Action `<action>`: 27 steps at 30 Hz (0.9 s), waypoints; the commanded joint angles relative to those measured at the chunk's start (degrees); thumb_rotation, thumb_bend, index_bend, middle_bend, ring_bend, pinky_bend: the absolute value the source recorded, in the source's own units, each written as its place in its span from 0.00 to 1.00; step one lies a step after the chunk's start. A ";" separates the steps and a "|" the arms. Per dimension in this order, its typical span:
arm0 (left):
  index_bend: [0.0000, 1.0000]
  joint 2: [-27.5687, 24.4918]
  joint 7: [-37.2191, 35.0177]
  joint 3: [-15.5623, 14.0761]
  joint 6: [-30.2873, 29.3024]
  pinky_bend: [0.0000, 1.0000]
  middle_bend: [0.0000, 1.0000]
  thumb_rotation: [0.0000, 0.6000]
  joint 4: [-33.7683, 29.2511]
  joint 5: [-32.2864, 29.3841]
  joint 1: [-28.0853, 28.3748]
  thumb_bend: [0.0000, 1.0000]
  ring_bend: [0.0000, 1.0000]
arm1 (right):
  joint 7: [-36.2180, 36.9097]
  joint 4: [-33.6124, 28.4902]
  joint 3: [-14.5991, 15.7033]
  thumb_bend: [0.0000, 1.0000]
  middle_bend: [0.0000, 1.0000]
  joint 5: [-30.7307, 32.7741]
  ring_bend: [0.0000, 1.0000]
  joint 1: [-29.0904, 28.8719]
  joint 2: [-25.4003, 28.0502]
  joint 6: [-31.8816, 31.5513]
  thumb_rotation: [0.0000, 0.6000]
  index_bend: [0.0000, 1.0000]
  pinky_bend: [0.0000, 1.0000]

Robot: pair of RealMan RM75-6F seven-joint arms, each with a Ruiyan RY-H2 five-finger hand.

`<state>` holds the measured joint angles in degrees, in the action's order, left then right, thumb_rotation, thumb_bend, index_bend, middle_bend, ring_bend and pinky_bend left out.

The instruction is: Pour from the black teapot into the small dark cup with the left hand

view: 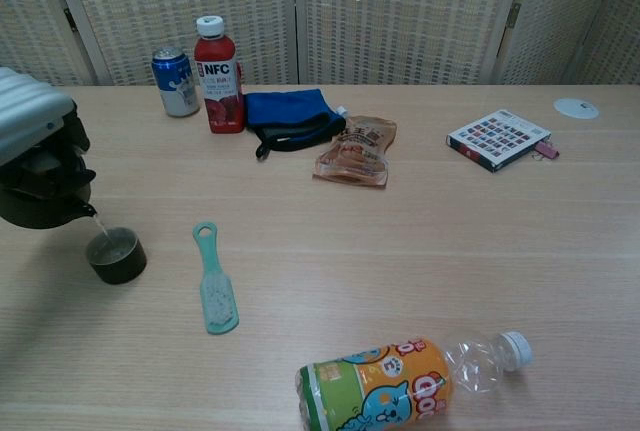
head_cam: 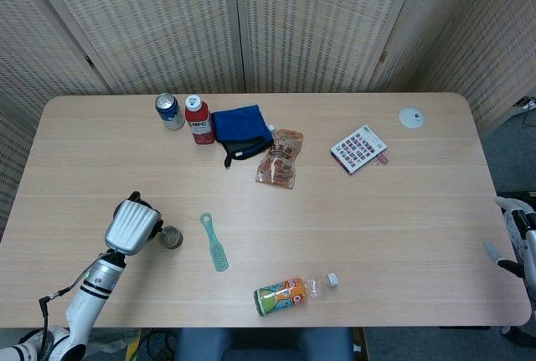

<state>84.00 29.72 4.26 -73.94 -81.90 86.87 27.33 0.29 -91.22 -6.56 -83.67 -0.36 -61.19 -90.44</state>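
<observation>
My left hand (head_cam: 131, 224) (view: 30, 116), under its silver ribbed cover, grips the black teapot (view: 42, 187) at the table's front left. The pot is tilted, its spout just above the small dark cup (view: 116, 255) (head_cam: 171, 237). A thin stream runs from the spout into the cup, which holds pale liquid. In the head view the hand hides most of the teapot. My right hand (head_cam: 517, 239) hangs off the table's right edge, only partly in frame, and its fingers are hard to make out.
A teal brush (view: 212, 283) lies right of the cup. An orange-labelled bottle (view: 400, 382) lies on its side near the front edge. At the back stand a blue can (view: 175, 81) and a red NFC bottle (view: 218, 75), beside a blue pouch (view: 289, 115), snack bag (view: 358, 151) and a booklet (view: 498, 138).
</observation>
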 commanded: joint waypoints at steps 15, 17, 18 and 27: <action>1.00 -0.77 -16.34 2.65 -0.43 0.44 1.00 1.00 -1.92 -1.45 0.06 0.40 1.00 | -0.60 -0.46 -0.16 0.16 0.26 0.08 0.16 -0.15 -0.01 0.08 1.00 0.26 0.16; 1.00 -0.82 -19.55 3.21 -1.07 0.44 1.00 1.00 -1.62 -1.09 0.17 0.40 1.00 | -0.74 -0.53 -0.19 0.16 0.26 0.09 0.16 -0.21 -0.03 0.14 1.00 0.26 0.16; 1.00 -0.85 -20.93 3.48 -1.18 0.44 1.00 1.00 -1.62 -1.16 0.21 0.40 1.00 | -0.79 -0.55 -0.20 0.16 0.26 0.09 0.16 -0.23 -0.04 0.18 1.00 0.26 0.16; 1.00 -2.16 -31.79 6.89 1.73 0.44 1.00 0.93 -3.84 -6.55 0.89 0.40 1.00 | -1.02 -0.71 -0.26 0.16 0.26 0.06 0.16 -0.46 -0.13 0.40 1.00 0.26 0.16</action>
<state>82.26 -0.73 10.23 -73.13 -85.24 81.59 27.94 -0.74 -91.93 -6.82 -83.61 -0.83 -61.32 -90.04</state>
